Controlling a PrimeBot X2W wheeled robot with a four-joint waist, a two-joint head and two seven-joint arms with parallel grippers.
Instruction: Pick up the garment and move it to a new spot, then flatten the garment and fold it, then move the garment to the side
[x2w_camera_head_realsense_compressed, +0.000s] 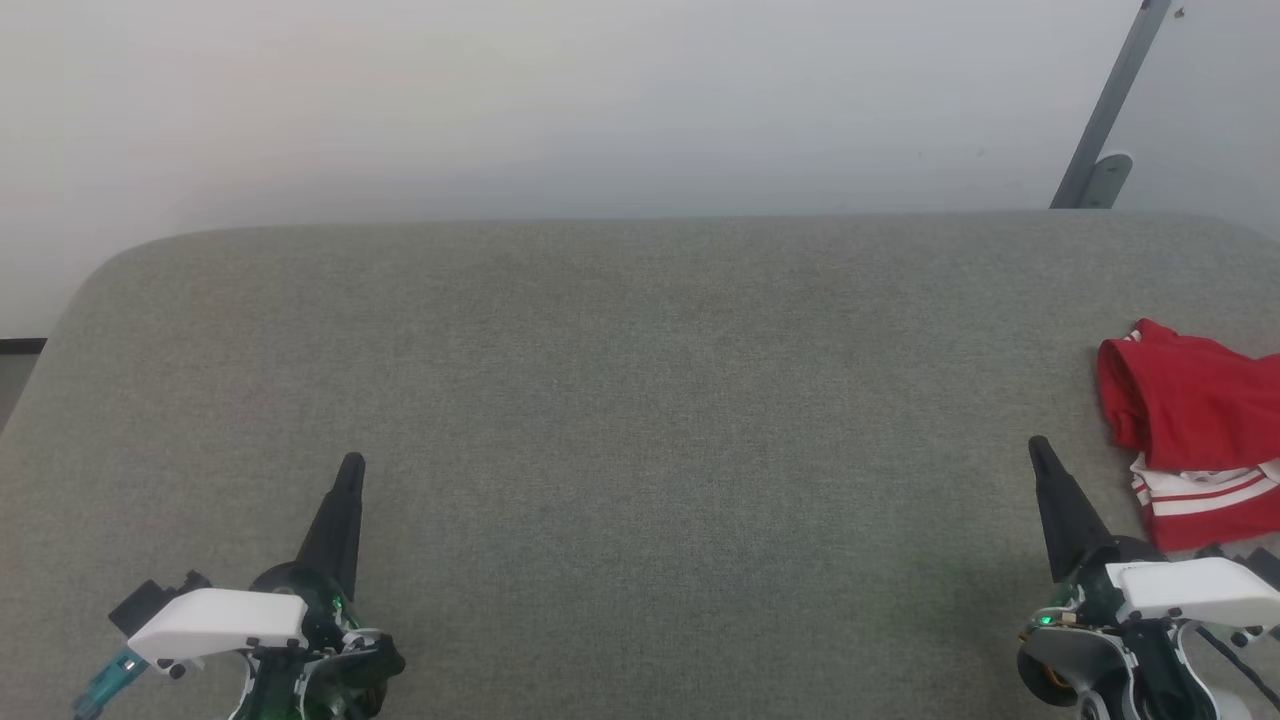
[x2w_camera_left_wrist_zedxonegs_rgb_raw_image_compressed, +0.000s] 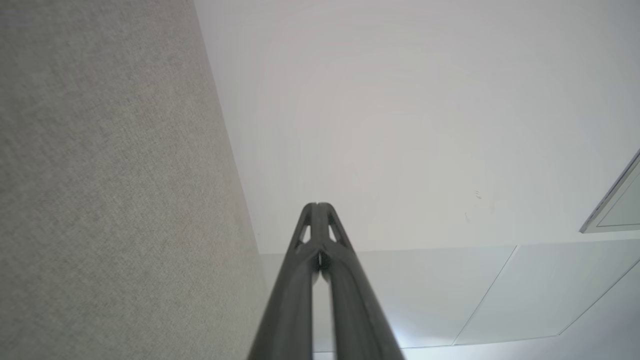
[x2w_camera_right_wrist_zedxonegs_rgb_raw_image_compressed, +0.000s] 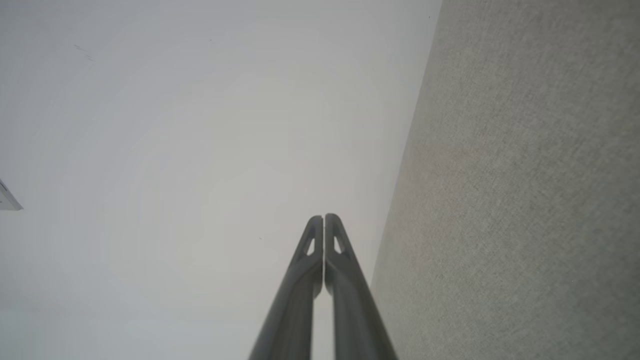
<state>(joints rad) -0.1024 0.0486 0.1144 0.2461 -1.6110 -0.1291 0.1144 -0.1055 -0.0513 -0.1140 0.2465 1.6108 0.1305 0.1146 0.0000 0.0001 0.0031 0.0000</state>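
Head view — hands (x2w_camera_head_realsense_compressed: 352, 462) (x2w_camera_head_realsense_compressed: 1038, 445) closed, empty

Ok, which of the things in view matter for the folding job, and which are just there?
For the job:
- red garment, folded at the right edge of the grey padded surface
- left tool, shut, empty
- right tool, shut, empty, near the garment

Just there:
- grey metal strut against the wall

Held the dark, long-fingered left gripper (x2w_camera_head_realsense_compressed: 352, 465) low at lower left, fingertips pressed together, tilted slightly rightward. Held the matching dark right gripper (x2w_camera_head_realsense_compressed: 1038, 446) at lower right, likewise closed, tilted slightly leftward; white plastic wrist shells (x2w_camera_head_realsense_compressed: 220, 620) behind both.
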